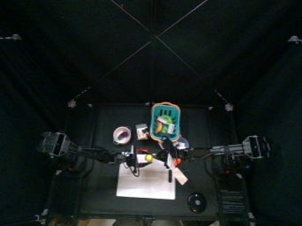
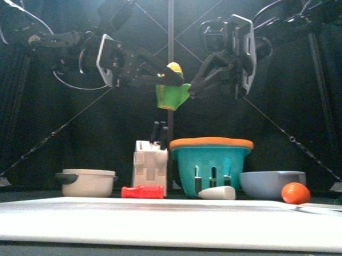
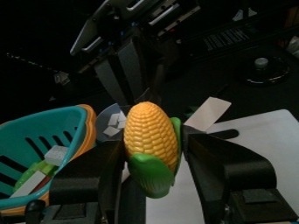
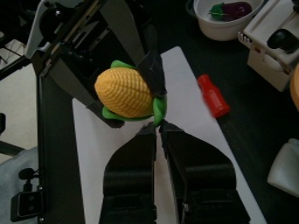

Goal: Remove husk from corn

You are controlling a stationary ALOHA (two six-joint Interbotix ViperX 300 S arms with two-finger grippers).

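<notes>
Now | left tool (image 3: 152,179) grips corn (image 3: 153,140) upright | right tool (image 4: 156,131) pinches green husk (image 4: 156,107) — both aloft

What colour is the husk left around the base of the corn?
Green, a collar wrapping the yellow corn's base; the husk shows best in the left wrist view.

No lettering, label, brand mark or number can be read anywhere here, as far as I can make out. Any marks on the black arm housings are too blurred and too small to make out as words.
</notes>
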